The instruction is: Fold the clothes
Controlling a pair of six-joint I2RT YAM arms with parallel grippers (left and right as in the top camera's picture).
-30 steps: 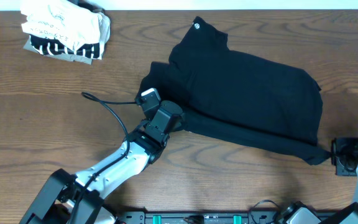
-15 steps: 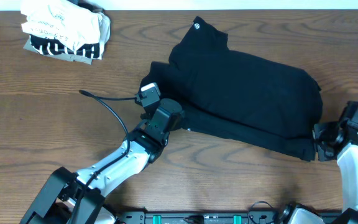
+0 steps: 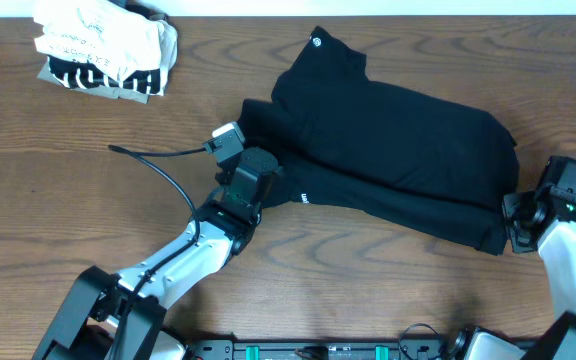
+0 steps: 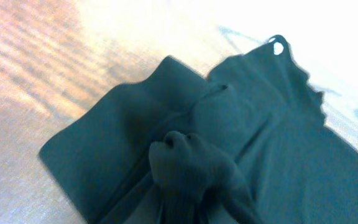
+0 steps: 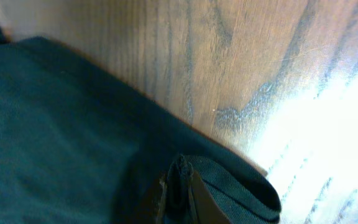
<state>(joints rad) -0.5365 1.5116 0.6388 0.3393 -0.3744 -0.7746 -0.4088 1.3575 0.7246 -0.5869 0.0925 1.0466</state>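
Note:
The clothes, one large black shirt point(image 3: 398, 140), lie folded across the middle and right of the wooden table point(image 3: 48, 200), collar tag at the far end. My left gripper point(image 3: 270, 186) sits at the shirt's near-left edge. In the left wrist view the black fabric point(image 4: 185, 155) rises in a bunched peak over the jaws and hides the fingers. My right gripper point(image 3: 516, 214) is at the shirt's near-right corner. In the right wrist view its fingers point(image 5: 194, 198) pinch a doubled hem point(image 5: 241, 180) of the shirt.
A white folded bundle point(image 3: 103, 50) with black lettering rests at the far left corner. The left arm's black cable point(image 3: 158, 160) loops over the wood to the left of the shirt. Bare wood runs along the near edge and the left half.
Both grippers have carried the shirt's near edge away from me. The right one came up from the table's near-right corner. The lower strip now lies doubled over, and a small white mark shows.

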